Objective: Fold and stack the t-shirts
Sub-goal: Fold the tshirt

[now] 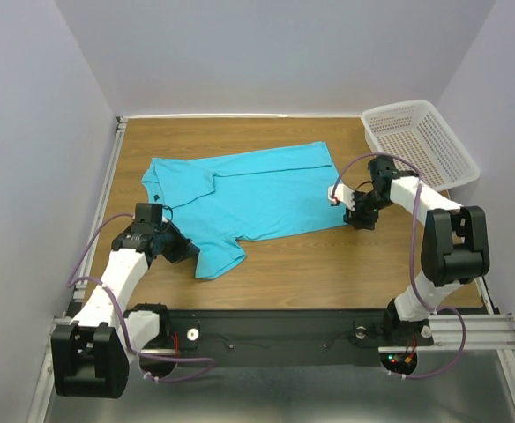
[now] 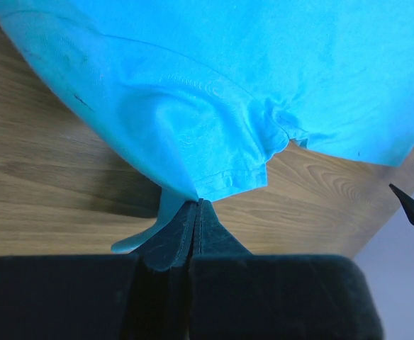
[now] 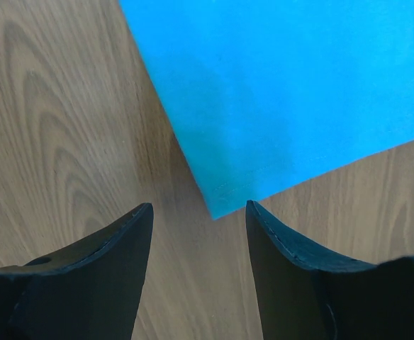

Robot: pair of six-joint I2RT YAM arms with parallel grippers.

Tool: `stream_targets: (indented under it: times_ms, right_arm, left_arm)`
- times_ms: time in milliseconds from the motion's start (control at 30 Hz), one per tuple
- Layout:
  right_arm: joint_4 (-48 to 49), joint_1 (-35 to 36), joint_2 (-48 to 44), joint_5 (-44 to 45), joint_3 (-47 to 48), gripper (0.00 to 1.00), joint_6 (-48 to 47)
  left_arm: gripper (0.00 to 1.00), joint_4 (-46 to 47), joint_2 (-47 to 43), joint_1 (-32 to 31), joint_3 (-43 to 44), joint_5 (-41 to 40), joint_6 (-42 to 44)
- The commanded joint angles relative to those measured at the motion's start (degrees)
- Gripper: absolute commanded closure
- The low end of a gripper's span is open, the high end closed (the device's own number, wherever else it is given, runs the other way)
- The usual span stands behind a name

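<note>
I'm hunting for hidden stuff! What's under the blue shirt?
The t-shirt lies spread on the wooden table, which shows all around it. The cloth covers whatever is right beneath it, so nothing there can be seen.

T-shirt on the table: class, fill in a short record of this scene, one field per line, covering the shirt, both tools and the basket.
t-shirt: turquoise, spread out on the wooden table, partly folded
left tool: shut, pinching the hem of the near sleeve
right tool: open, one jaw on each side of the shirt's bottom corner, not gripping
basket: white, perforated, at the far right corner, apart from the shirt, nothing seen inside
</note>
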Motion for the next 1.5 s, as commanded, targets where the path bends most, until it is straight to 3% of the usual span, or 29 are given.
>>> stream_targets:
  times_ms: [0,200,367,500,667,1133,1467]
  right_arm:
    - [-2.69,-0.27,3.1,2.34,3.41,0.39,-4.6]
    - [-3.31,-0.19,6.79,0.15,5.61,0.41,-4.25]
    - [-3.92,-0.19,8.55,0.67,6.49,0.5,-3.63]
    - [-4.19,-0.19,8.21,1.2,5.87,0.79,-3.02]
    - [-4.19,-0.62,6.19,0.94,7.19,0.99,-0.21]
    - [-3.93,-3.26,1.61,-2.49,14.75,0.99,5.95]
    - [-3.13,-4.14,3.28,-3.81,18.09,0.99,9.37]
  left_arm:
    - [1.0,1.75,-1.38,-0.16,-1.72,2.21,0.32]
    - [1.0,1.66,-2.35,-0.25,-1.9,2.83,-0.04]
    - [1.0,1.22,-2.7,-0.17,-1.64,2.74,-0.21]
    - [1.0,0.96,-3.23,-0.16,-1.73,2.57,-0.47]
    - [1.0,-0.27,-4.63,0.27,-1.38,2.04,-1.09]
    - [1.0,-5.19,-7.54,3.61,3.9,2.04,-1.53]
    - [1.0,-8.8,-7.27,6.77,13.73,2.48,-1.18]
